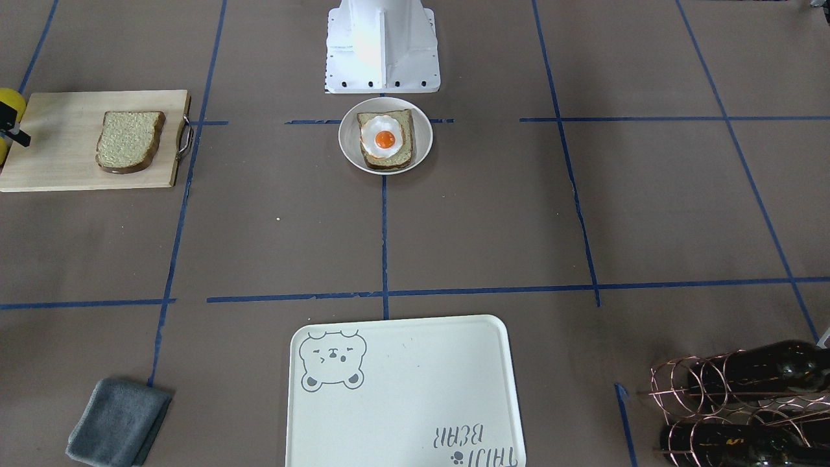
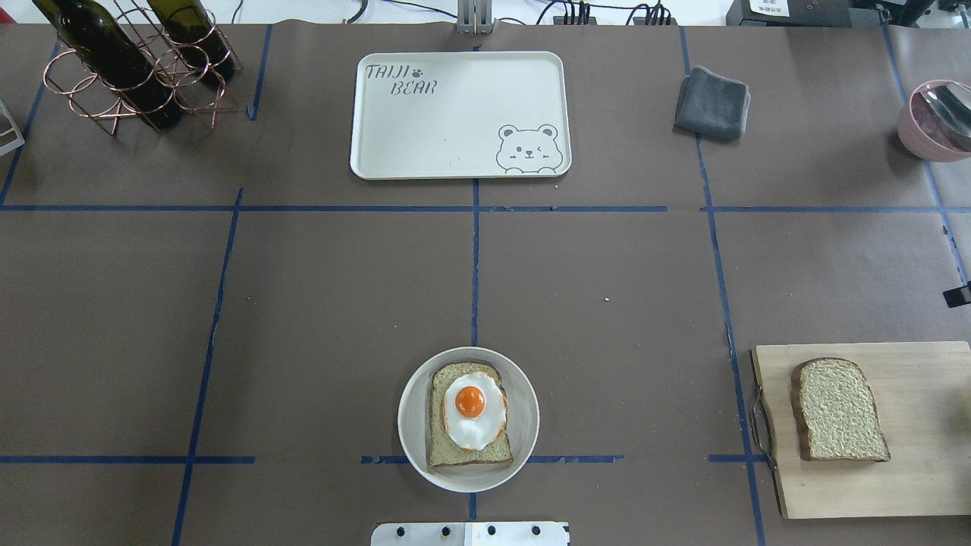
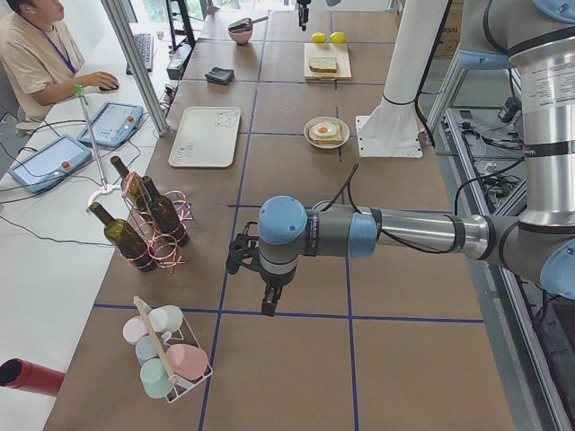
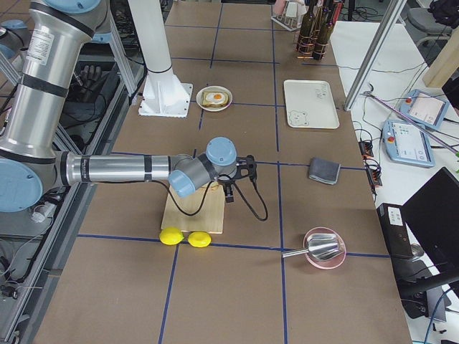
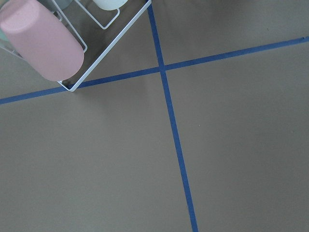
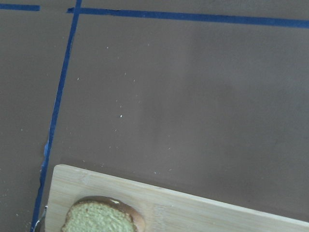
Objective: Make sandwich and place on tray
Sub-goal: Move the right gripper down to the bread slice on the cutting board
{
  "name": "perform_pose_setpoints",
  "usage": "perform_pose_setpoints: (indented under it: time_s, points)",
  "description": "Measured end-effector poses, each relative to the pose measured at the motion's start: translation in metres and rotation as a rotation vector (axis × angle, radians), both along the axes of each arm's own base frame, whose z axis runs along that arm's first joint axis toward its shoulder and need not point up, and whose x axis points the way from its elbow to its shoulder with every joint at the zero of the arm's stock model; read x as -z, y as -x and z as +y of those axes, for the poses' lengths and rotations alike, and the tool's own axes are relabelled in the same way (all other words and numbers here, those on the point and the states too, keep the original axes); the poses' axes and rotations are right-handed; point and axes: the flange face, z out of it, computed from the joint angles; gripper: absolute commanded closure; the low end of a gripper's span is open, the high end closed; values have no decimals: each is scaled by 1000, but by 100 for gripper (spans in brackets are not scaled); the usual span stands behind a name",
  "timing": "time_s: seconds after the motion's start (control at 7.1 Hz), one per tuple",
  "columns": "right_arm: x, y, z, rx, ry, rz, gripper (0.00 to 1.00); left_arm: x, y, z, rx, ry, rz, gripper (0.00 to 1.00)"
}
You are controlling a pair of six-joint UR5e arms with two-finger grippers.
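A small whitish plate (image 2: 410, 425) near the robot base holds one wholegrain bread slice (image 2: 455, 452) with a fried egg (image 2: 472, 406) on top. The second bread slice (image 2: 837, 409) lies on the wooden cutting board (image 2: 918, 455); it also shows in the right wrist view (image 6: 101, 218). The cream bear tray (image 2: 455, 114) lies bare at the far middle. My right gripper (image 4: 229, 195) hovers by the board's far edge, and it is open. My left gripper (image 3: 267, 303) hangs over bare table near a cup rack, and it is open.
A copper rack with wine bottles (image 2: 129, 68) stands far left. A grey cloth (image 2: 711, 104) lies right of the tray. A pink bowl with a spoon (image 2: 937, 117) is at the far right. Two lemons (image 4: 185, 237) lie beside the board. A cup rack (image 5: 53, 38) is near the left gripper.
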Motion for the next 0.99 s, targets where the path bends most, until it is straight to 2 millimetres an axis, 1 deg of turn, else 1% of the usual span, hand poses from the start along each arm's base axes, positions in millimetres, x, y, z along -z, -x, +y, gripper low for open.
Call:
perform_pose_setpoints:
  time_s: [0.14, 0.28, 0.42, 0.56, 0.7, 0.99]
  points:
    - [-3, 27, 24, -32, 27, -14, 0, 0, -1, 0, -1, 1, 5, 0]
    - [-12, 47, 41, -51, 27, -13, 5, -1, -1, 0, -1, 2, 10, 0]
    - [-26, 61, 52, -62, 11, -12, 20, -1, -2, 0, -3, 2, 12, 0]
    - [-37, 71, 61, -67, 1, -27, 25, -1, -2, 0, -3, 3, 12, 0]
    - [-39, 79, 67, -58, -2, -46, 31, -1, -2, 0, -4, 3, 13, 0]
    - [-36, 91, 75, -26, -7, -62, 38, -2, -3, 1, -6, 5, 14, 0]
